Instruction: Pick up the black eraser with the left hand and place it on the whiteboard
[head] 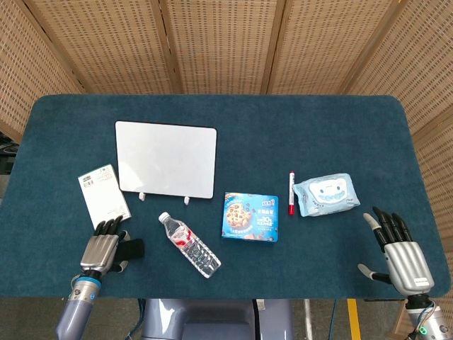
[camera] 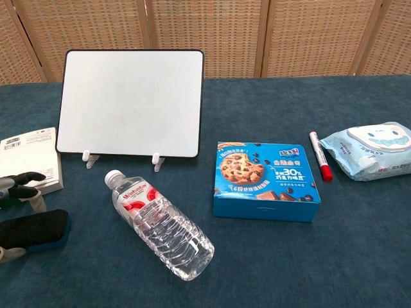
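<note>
Your left hand (head: 102,249) grasps the black eraser (camera: 35,231) low at the near-left table edge (right hand (head: 398,249) idle, fingers spread), so lifting carelessly risks clipping the water bottle (camera: 160,225) before reaching the whiteboard (camera: 131,102).

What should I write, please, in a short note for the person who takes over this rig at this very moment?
Left hand: fingers around the black eraser at the near left table edge; the eraser is not lifted yet.
Right hand: open, holding nothing, at the near right edge.
Whiteboard: propped on its small stands, behind the water bottle, nothing on it.
Done: the left hand has reached the eraser.
Left: lift the eraser, carry it forward past the white booklet, place it on the whiteboard.
</note>
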Motion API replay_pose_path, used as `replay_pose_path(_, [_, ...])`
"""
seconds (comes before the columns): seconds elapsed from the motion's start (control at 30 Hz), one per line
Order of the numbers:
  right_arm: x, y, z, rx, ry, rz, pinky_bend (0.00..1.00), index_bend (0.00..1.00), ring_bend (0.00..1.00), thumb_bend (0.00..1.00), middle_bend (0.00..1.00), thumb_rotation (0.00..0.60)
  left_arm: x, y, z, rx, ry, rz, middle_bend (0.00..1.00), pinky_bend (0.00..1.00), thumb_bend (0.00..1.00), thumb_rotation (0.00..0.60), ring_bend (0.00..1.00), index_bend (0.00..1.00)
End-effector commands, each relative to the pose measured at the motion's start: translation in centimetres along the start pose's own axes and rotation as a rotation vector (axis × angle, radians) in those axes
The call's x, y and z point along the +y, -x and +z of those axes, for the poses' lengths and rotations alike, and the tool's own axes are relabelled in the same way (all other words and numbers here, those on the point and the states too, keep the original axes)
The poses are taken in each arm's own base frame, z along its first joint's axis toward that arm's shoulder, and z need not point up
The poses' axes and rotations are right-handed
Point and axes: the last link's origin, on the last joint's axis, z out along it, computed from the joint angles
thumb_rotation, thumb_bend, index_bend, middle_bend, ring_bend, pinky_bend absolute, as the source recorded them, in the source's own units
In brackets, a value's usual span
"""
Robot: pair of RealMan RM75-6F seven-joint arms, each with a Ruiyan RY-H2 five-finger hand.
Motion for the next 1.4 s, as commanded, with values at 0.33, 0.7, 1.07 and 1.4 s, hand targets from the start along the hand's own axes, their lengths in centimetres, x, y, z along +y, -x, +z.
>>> replay_pose_path(0.33, [0.0,0.1,0.0,-0.003,-0.001,-0.002,0.00,0.00,0.00,0.05,0.00,0.600,0.3,-3.8,0.3,0.122,0.026,0.000,0.00,0.00,0.31,0.600,0.00,0.42])
replay_pose_path(0.7, [0.1,0.1,0.1,-0.007,0.003,-0.001,0.00,0.00,0.00,0.05,0.00,0.600,1.1,-10.1,3.1,0.359,0.066,0.050,0.00,0.00,0.31,0.600,0.00,0.42])
replay_pose_path(1.07, [0.6,0.6,0.9,-0.034,0.030,0.007,0.00,0.00,0.00,0.05,0.00,0.600,2.8,-12.4,8.2,0.678,0.161,0.271,0.00,0.00,0.30,0.600,0.00,0.42])
replay_pose_path(1.4, [1.0,0.8,1.4,-0.044,0.047,0.014,0.00,0.00,0.00,0.05,0.00,0.600,3.2,-13.1,12.2,0.793,0.216,0.446,0.00,0.00,0.29,0.600,0.00,0.42])
